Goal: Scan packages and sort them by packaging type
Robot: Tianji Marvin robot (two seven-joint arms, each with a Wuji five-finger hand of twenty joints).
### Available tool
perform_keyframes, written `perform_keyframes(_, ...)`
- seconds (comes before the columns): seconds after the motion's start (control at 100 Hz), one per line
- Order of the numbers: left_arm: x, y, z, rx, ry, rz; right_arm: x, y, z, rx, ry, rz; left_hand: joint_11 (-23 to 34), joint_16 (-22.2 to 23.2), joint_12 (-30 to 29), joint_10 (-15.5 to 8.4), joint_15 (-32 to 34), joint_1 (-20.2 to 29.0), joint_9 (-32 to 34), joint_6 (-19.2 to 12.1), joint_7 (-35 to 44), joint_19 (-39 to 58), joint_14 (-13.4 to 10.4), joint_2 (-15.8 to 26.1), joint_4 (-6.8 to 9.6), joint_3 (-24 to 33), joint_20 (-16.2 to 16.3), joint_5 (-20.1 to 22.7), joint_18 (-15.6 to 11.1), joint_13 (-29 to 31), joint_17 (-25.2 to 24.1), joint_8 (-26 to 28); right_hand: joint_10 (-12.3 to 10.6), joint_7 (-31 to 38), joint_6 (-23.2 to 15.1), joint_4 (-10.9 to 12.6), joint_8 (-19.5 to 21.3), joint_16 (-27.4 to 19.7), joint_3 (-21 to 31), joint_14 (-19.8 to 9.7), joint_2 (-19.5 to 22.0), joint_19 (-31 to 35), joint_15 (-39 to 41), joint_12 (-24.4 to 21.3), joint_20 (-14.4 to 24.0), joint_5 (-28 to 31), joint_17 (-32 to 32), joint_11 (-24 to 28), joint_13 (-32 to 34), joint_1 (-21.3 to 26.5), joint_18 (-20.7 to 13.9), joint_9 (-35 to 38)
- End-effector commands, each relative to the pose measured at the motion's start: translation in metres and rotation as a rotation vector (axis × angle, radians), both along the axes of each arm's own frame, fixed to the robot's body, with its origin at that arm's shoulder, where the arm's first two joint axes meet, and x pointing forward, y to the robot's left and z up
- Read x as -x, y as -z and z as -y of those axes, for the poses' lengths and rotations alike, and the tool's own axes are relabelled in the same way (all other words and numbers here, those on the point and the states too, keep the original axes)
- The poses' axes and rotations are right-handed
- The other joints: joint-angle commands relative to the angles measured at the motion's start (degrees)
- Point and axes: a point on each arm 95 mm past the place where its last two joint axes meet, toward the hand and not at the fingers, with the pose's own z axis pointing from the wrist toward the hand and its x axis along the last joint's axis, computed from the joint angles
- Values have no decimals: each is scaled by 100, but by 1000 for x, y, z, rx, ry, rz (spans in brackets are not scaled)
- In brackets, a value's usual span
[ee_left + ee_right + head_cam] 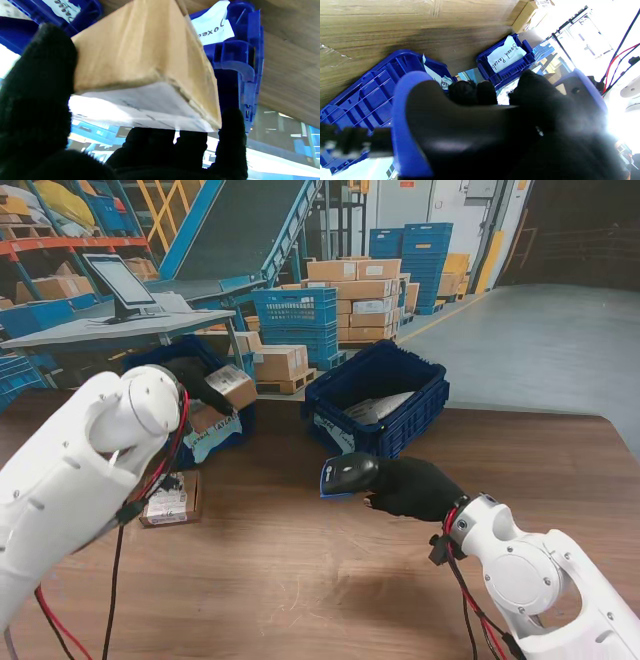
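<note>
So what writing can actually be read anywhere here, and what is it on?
"Boxed Parcels": handwritten white paper sign on the smaller blue plastic crate, appearing inverted.
White shipping label on the brown cardboard box held by the left hand: blurred, unreadable.
Label on the small flat parcel on the wooden table: too small.

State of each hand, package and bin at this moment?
left hand: shut on cardboard box, held over left bin
right hand: shut on scanner
small box: lying on table
right bin: holds a pale parcel
</note>
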Motion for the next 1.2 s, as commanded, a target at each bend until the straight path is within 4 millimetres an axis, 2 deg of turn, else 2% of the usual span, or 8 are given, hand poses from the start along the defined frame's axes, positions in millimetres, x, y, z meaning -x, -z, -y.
perform_keyframes(0.0,-7,-8,-1,19,-7,-11,0,-1,-3,0,-17,-4,823,472,409,-671,1003,1893,729,-1380,1711,174,-144,885,127,2453,130,681,239,558,2,353,118,155,-362,-62,89,-22,534,-6,501,36,17,31,45,370,-14,-29,36,642,-10,84)
perform_keyframes(0.31,-26,-5,-19,32,-75,-89,-2,-3,-3,11,-24,-13,830,464,408,-666,1019,1881,727,-1373,1715,189,-149,910,128,2461,148,672,248,552,-3,346,119,157,-361,-60,87,-22,534,8,500,39,20,30,45,371,-14,-26,38,643,-8,85)
perform_keyframes(0.7,-26,9,-57,77,-183,-171,-7,-5,-8,25,-44,-10,834,453,381,-594,1059,1890,760,-1274,1695,218,-83,919,128,2456,185,688,307,563,1,311,120,160,-362,-60,86,-24,533,0,509,41,20,28,44,368,-17,-25,36,639,-8,81)
perform_keyframes(0.84,-26,17,-68,83,-225,-190,-8,-5,-10,25,-49,-5,798,385,325,-536,1082,1872,785,-1149,1617,230,-62,994,133,2444,201,703,355,595,23,244,117,158,-365,-59,84,-25,531,-9,504,39,20,28,42,366,-16,-25,38,638,-12,81)
perform_keyframes(1.19,-31,41,-76,195,-322,-235,-9,-6,-10,25,-49,-3,749,223,241,-469,1125,1920,820,-1051,1532,238,-13,1082,106,2360,229,755,381,574,22,177,116,159,-364,-59,82,-26,529,-5,505,39,20,26,40,366,-14,-25,38,640,-12,79)
